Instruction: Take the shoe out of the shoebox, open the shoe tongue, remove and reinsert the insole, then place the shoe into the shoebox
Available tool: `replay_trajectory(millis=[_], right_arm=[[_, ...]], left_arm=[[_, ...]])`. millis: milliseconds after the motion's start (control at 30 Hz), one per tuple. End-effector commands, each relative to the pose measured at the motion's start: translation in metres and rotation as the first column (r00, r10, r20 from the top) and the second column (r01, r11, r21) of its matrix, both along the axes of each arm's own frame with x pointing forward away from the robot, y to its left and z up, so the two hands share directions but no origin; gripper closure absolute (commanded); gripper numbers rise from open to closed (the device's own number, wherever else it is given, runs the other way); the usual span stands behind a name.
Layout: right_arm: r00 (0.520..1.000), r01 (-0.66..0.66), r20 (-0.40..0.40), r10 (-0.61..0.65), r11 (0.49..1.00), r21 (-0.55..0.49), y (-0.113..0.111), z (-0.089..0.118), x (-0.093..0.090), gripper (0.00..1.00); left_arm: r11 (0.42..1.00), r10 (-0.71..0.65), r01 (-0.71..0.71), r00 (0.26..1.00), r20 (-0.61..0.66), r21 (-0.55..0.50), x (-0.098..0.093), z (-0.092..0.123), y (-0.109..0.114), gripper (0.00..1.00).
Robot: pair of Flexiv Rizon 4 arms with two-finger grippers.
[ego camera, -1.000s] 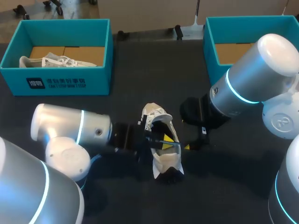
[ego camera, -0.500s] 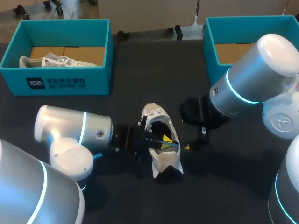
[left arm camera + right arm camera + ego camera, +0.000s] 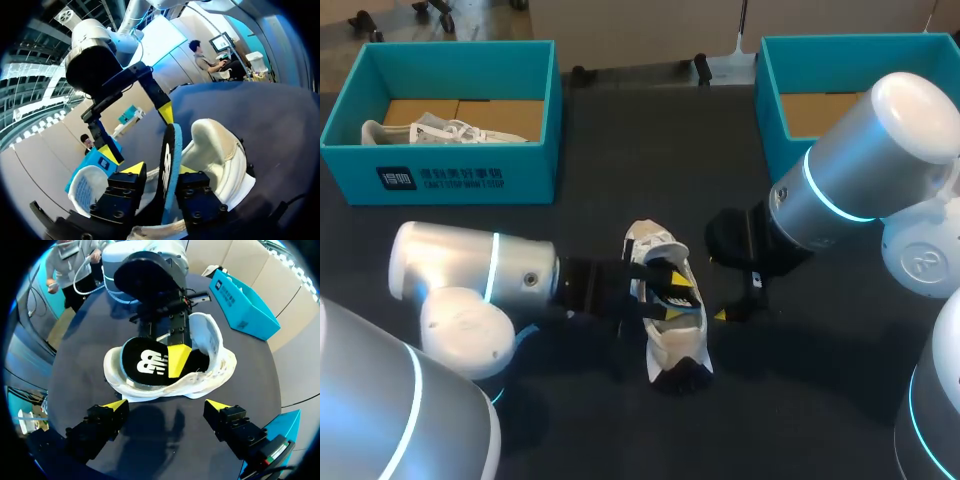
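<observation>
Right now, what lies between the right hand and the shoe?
Only bare table: in the right wrist view, the open right hand hovers short of the shoe, nothing between.

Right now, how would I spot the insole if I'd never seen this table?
Find the dark table, then the white shoe lying near its middle. The insole stands on edge in the shoe's opening, between the left pincer's open fingers. It is the only black piece with a white logo and a blue rim; the shoe around it is mostly white.

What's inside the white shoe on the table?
A black insole with a blue edge, between the left tool's open fingers. The floor of the white shoe beneath shows bare.
</observation>
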State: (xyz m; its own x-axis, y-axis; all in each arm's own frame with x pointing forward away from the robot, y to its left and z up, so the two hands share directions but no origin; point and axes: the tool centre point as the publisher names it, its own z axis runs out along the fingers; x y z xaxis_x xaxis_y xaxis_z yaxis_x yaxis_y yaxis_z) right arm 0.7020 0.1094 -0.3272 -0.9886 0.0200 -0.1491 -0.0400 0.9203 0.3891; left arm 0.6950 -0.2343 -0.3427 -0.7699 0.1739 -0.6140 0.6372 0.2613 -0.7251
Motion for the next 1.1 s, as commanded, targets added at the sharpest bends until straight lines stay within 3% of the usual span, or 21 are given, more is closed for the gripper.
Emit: replay_trajectory(millis=[33, 200, 233, 567, 700, 733, 767, 800, 1100], right_arm=[[1.000, -0.002, 0.001, 0.002, 1.000, 0.003, 0.000, -0.001, -0.001, 0.00], [1.000, -0.002, 0.001, 0.002, 1.000, 0.003, 0.000, -0.001, -0.001, 0.00], [1.000, -0.002, 0.001, 0.002, 1.000, 0.003, 0.000, -0.001, -0.001, 0.00], [1.000, -0.002, 0.001, 0.002, 1.000, 0.003, 0.000, -0.001, -0.001, 0.00], [1.000, -0.002, 0.001, 0.002, 1.000, 0.003, 0.000, -0.001, -0.001, 0.00], [1.000, -0.002, 0.001, 0.002, 1.000, 0.003, 0.000, -0.001, -0.001, 0.00], [1.000, -0.002, 0.001, 0.002, 1.000, 0.003, 0.000, -0.001, -0.001, 0.00], [1.000, -0.002, 0.001, 0.002, 1.000, 0.003, 0.000, -0.001, -0.001, 0.00], [1.000, -0.002, 0.001, 0.002, 1.000, 0.003, 0.000, -0.001, -0.001, 0.00]], left_arm=[[1.000, -0.002, 0.002, 1.000, -0.002, -0.004, -0.008, 0.004, 0.011, 0.76], [1.000, -0.007, 0.007, 1.000, -0.012, 0.004, -0.011, -0.001, 0.009, 0.92], [1.000, -0.007, 0.007, 1.000, -0.012, 0.005, -0.011, -0.003, 0.009, 1.00], [0.998, -0.004, 0.003, 1.000, 0.002, 0.060, 0.000, -0.028, 0.005, 1.00], [0.999, -0.001, 0.002, 1.000, -0.011, 0.054, -0.003, -0.027, 0.008, 1.00], [0.999, -0.002, 0.002, 1.000, -0.013, 0.048, -0.005, -0.023, 0.008, 0.91], [0.999, -0.005, 0.005, 1.000, -0.019, 0.037, -0.007, -0.020, 0.008, 0.73], [1.000, -0.007, 0.007, 1.000, -0.020, 0.027, -0.008, -0.016, 0.008, 0.68], [1.000, -0.001, 0.001, 1.000, -0.014, -0.025, -0.009, 0.015, 0.009, 0.63]])
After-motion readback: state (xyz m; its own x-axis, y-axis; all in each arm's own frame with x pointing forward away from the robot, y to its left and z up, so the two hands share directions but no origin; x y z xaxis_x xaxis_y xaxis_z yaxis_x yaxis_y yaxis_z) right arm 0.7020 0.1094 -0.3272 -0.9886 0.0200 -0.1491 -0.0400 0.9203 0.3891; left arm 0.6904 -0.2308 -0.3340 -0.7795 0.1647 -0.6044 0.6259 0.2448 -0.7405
